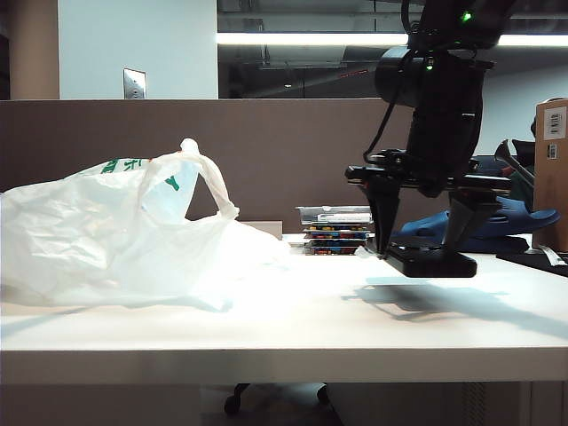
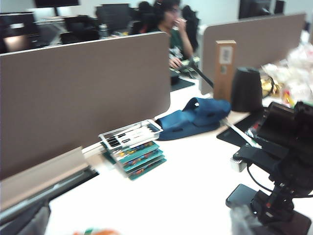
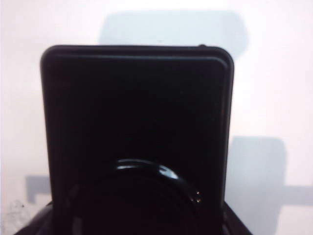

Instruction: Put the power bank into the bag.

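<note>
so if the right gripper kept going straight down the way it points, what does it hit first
The right gripper points down, holding the power bank just above the table. The bare tabletop probably comes first; the bag sits well aside.

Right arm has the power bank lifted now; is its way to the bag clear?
Probably yes. The right pincer holds the power bank just above the table, and only bare tabletop lies between it and the bag. The bag's mouth looks collapsed, though.

We note a white table (image 1: 266, 328) backed by a brown partition (image 1: 293, 151). Against it sits a stack of colourful flat boxes (image 2: 139, 159) topped by a clear tray (image 2: 131, 134); dark blue slippers (image 2: 195, 117) lie just beside. Cardboard box (image 1: 552, 169) at far right.
</note>
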